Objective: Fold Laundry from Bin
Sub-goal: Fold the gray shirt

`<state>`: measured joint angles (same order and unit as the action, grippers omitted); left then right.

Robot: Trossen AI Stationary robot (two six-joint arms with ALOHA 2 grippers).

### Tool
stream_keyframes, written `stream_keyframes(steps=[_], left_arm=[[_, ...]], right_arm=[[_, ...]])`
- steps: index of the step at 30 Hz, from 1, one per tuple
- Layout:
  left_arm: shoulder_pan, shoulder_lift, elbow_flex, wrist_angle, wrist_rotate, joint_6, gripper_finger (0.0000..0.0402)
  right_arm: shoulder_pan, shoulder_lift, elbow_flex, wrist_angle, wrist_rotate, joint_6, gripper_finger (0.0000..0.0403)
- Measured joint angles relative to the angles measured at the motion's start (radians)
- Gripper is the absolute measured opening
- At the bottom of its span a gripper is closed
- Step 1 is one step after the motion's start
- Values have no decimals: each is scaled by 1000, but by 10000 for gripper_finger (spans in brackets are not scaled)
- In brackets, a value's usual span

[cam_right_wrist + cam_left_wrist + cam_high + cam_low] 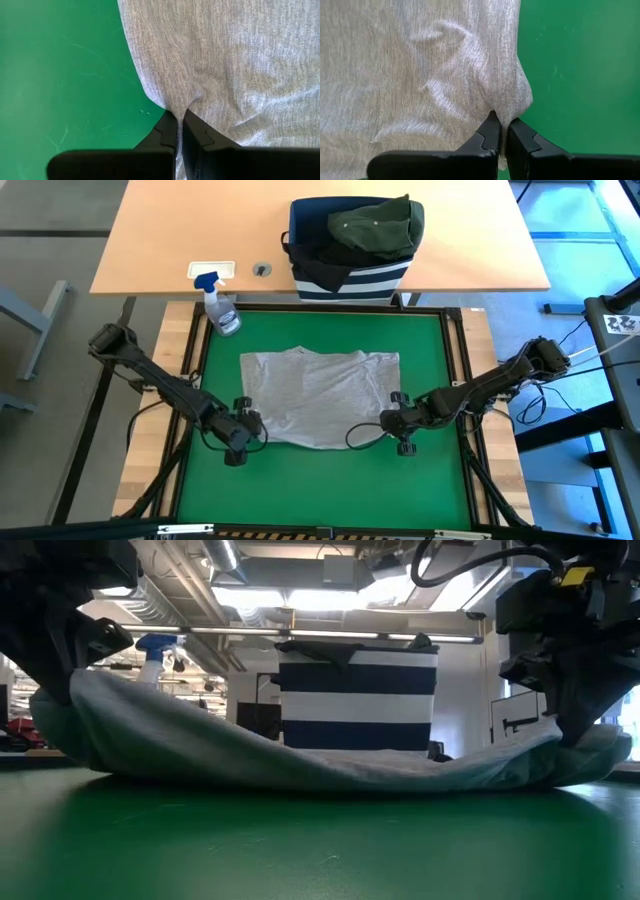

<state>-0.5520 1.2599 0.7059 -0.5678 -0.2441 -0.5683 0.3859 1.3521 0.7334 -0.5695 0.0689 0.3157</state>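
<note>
A light grey garment (320, 398) lies spread on the green mat (300, 480), with its near corners raised and its middle (330, 772) sagging onto the mat. My left gripper (501, 122) is shut on the garment's near left corner. At the near right corner my right gripper (180, 116) is shut as well. The navy, white-striped bin (350, 275) stands on the wooden table beyond the mat's far edge. A dark olive garment (378, 225) is heaped on top of it, and a black one (315, 268) hangs over its rim. My left gripper pinches the grey garment's near left corner (506, 107) between its two fingers, slanting down from the near left. The cloth bunches into small folds at the fingertips. That corner (100, 690) is lifted off the mat and the cloth slopes down slack toward the middle. My right gripper pinches the garment's near right corner (186, 102) between its two fingers, slanting down from the near right. The cloth puckers at the fingertips. This corner (590, 745) is raised a little, lower than the left one, with the cloth slack.
A clear spray bottle with a blue nozzle (220, 305) stands at the mat's far left corner. A dark frame (455, 380) borders the mat. Bare green mat (320, 490) lies between the garment and the near edge.
</note>
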Motion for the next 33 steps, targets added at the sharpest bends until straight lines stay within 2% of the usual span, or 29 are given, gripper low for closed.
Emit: stream_keyframes(steps=[14, 19, 33], left_arm=[[17, -33, 0, -15, -7, 0, 9], [28, -33, 0, -78, -70, -24, 9], [66, -33, 0, -84, -52, 31, 9]], right_arm=[[0, 0, 0, 0, 9, 1, 5], [0, 0, 0, 1, 12, 3, 5], [0, 0, 1, 0, 27, 32, 5]])
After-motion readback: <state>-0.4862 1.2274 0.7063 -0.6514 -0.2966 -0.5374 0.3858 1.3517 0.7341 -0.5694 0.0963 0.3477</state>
